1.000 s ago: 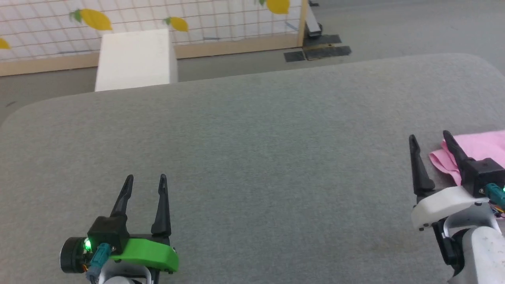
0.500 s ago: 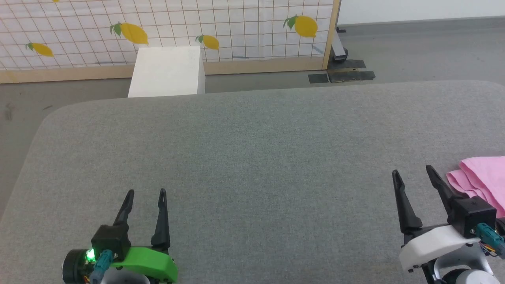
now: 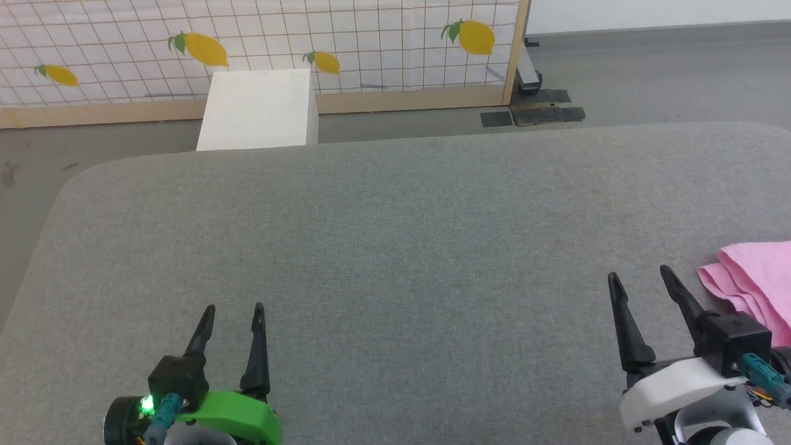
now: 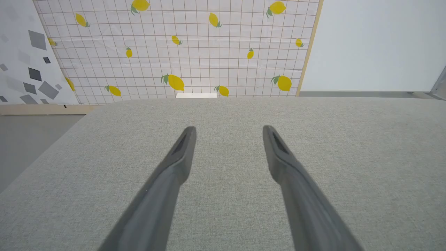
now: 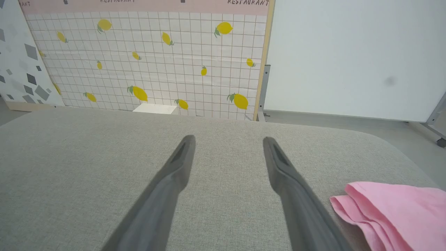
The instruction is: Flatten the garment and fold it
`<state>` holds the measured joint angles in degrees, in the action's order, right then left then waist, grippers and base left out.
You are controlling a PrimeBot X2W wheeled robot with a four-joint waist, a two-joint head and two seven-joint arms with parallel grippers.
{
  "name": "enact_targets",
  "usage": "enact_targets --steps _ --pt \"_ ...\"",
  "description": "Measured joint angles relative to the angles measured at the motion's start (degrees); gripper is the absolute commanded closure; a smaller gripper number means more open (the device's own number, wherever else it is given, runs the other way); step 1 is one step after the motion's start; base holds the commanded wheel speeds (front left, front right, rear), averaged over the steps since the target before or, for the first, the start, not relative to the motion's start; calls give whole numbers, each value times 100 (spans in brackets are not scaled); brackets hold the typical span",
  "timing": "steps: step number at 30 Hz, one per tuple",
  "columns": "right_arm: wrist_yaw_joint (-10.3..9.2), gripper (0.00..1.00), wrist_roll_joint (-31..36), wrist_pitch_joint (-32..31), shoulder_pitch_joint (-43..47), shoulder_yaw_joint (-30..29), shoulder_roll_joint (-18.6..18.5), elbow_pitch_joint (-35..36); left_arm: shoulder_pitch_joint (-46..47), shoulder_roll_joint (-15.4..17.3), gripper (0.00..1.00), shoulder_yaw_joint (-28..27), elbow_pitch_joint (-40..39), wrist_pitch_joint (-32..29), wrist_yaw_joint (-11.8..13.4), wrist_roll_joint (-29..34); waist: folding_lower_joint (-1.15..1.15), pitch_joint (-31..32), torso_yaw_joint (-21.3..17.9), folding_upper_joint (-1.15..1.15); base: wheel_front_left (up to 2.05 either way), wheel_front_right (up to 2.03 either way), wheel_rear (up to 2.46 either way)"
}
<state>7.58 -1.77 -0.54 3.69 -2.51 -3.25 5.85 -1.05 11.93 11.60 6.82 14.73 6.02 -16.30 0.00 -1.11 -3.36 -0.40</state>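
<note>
The grey table (image 3: pixel 395 235) is being occupied at the frame's right edge by the garment (image 3: pixel 751 281) (layered, partly cropped). Just left of it, the right gripper (image 3: pixel 638 277) is being held spread and empty; the left gripper (image 3: pixel 234 309), likewise spread, is being held well apart at lower left.

Garment (image 3: pixel 754 278) on table (image 3: pixel 395 247), just right of right hand (image 3: pixel 638 272); left hand (image 3: pixel 235 306) well apart.

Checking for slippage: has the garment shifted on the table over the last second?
No. The garment keeps its spot relative to the far edge of the table; the head camera moved, not the cloth.
</note>
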Motion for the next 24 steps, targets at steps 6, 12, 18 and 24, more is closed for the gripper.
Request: enact_targets --steps 6,12,18,24 --pt "0 0 -25 2 -1 14 8 -27 1 -33 0 -45 9 0 -43 9 0 -4 -11 0 0 0 0" --pt "0 0 -37 1 -1 25 13 -38 2 -57 0 -80 7 0 -74 18 0 -8 -15 0 0 0 0" --pt "0 100 -33 1 -1 25 11 -40 1 -60 100 -85 4 -11 -76 18 0 -6 -7 0 0 0 0" --pt "0 100 -33 1 -1 27 11 -53 1 -90 100 -132 -19 -102 -90 69 0 0 10 0 0 0 0"
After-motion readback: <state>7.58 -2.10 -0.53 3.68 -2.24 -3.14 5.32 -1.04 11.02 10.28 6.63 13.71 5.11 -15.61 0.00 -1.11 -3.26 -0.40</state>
